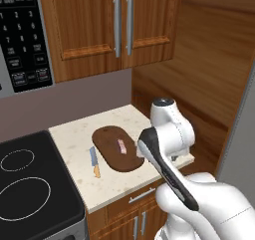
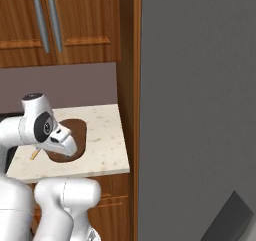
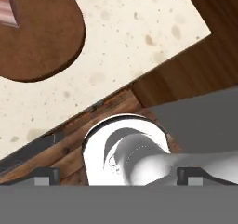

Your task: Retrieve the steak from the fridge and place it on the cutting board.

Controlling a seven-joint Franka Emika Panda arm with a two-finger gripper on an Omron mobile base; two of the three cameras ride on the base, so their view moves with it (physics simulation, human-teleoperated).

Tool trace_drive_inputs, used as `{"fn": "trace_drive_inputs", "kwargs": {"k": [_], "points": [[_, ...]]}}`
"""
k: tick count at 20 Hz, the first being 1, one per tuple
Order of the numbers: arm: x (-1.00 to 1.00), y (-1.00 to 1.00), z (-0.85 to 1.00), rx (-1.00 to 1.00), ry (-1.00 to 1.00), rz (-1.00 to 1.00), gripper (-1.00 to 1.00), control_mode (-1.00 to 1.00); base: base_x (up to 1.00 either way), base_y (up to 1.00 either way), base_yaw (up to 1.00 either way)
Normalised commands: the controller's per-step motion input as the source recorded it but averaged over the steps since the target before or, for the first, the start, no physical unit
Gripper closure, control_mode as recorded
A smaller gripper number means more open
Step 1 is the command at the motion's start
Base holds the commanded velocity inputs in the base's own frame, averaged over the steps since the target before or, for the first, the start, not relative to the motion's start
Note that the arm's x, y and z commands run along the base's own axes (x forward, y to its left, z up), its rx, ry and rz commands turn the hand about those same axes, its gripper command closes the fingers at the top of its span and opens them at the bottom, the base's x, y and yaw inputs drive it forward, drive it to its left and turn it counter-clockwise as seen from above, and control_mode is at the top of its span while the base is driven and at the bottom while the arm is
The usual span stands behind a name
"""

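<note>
The steak (image 1: 121, 146), a small pink-red slab, lies flat on the dark brown oval cutting board (image 1: 113, 149) on the pale speckled counter. In the hand view a pink corner of the steak (image 3: 6, 9) shows at the top left on the cutting board (image 3: 42, 37). My gripper (image 3: 118, 175) is open and holds nothing; it looks down past the counter's front edge, off the board's rounded end. My folded arm hides part of the cutting board (image 2: 76, 129) in the right base view. The grey fridge (image 2: 200, 110) stands to the right with its door open.
A blue-bladed knife with an orange handle (image 1: 93, 162) lies just left of the board. A black stove top (image 1: 30, 184) adjoins the counter (image 1: 130, 117) on the left, below a microwave (image 1: 20, 35). Wooden wall cabinets (image 1: 119, 20) hang above, and drawers (image 1: 142, 195) sit below.
</note>
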Motion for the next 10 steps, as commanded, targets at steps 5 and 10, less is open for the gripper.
{"fn": "trace_drive_inputs", "kwargs": {"k": [5,10], "points": [[-0.77,-0.44,0.30,0.01,0.00,0.00,-1.00,-1.00,0.00,0.00,0.00],[-0.29,-0.21,0.00,0.00,0.00,0.00,-1.00,-1.00,0.00,0.00,0.00]]}}
